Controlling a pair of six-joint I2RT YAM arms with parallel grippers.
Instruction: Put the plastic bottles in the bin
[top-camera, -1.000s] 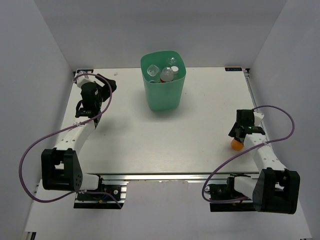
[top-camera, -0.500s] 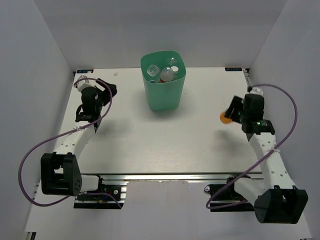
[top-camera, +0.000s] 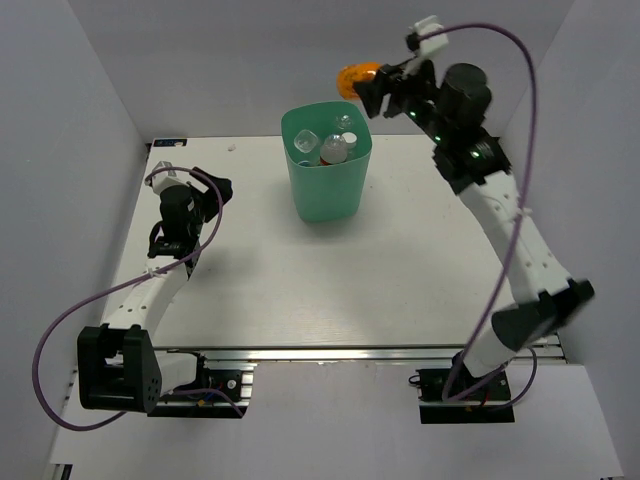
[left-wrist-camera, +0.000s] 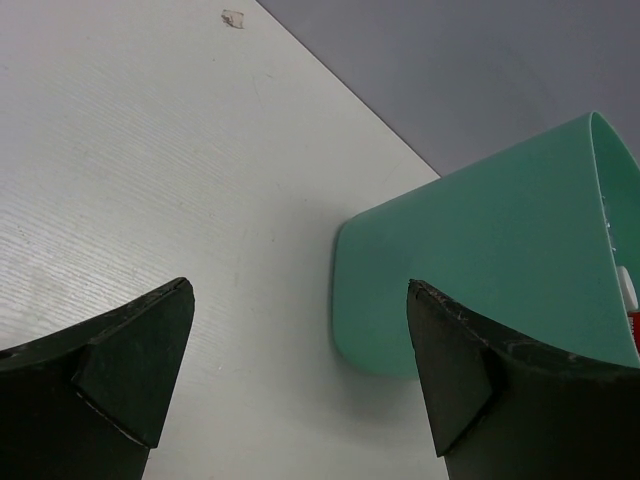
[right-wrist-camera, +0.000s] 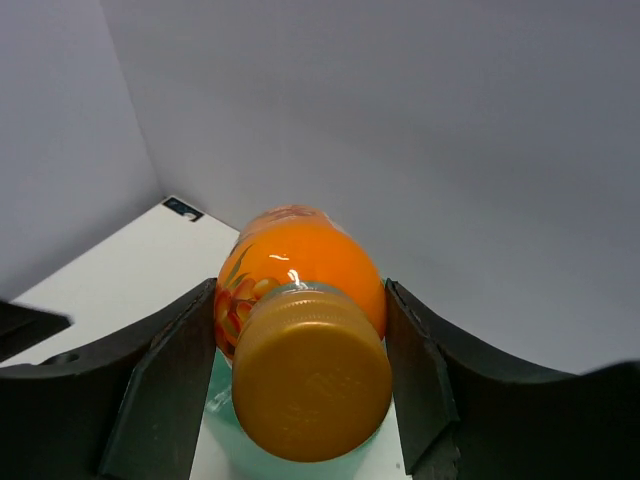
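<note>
The mint-green bin (top-camera: 325, 185) stands at the back middle of the table, with several clear bottles (top-camera: 335, 148) inside. My right gripper (top-camera: 366, 84) is raised high, just above and right of the bin's rim, shut on the stubby orange bottle (top-camera: 356, 76). In the right wrist view the orange bottle (right-wrist-camera: 300, 290) sits between the fingers (right-wrist-camera: 165, 375), its cap toward the camera, with a bit of the bin's green below it. My left gripper (top-camera: 172, 236) is open and empty over the left side of the table. In the left wrist view the bin (left-wrist-camera: 500, 260) lies ahead to the right.
Grey walls enclose the table on the left, back and right. A small white speck (left-wrist-camera: 233, 18) lies on the table near the back left. A dark tag (right-wrist-camera: 182, 208) lies at the table's back edge.
My right arm has lifted the orange bottle from the right side of the table up and back-left to above the bin's rim. My left gripper has drifted slightly toward the near side.
</note>
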